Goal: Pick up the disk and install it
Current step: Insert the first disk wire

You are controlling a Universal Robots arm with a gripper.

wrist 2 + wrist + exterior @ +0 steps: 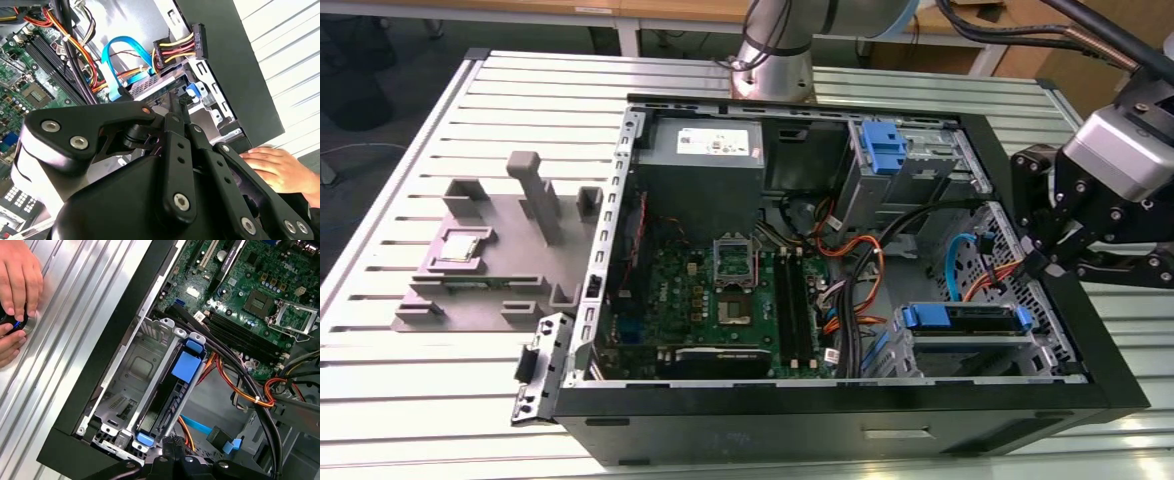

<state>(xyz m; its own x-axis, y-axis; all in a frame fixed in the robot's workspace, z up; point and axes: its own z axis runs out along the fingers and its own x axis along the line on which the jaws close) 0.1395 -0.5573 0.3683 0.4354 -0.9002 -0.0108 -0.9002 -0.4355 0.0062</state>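
Fixture sits near the table edge on the exterior view's left. Case is open mid-table. Disk is in the cage at the case corner on the exterior view's right; looks slotted, can't tell if fully home. Gripper hangs over the case edge just beside it, fingers together, holding nothing. Reads as after the install. Any grab needs the fingers apart and a path clear of the cables. A person's hand is on the table outside the case.
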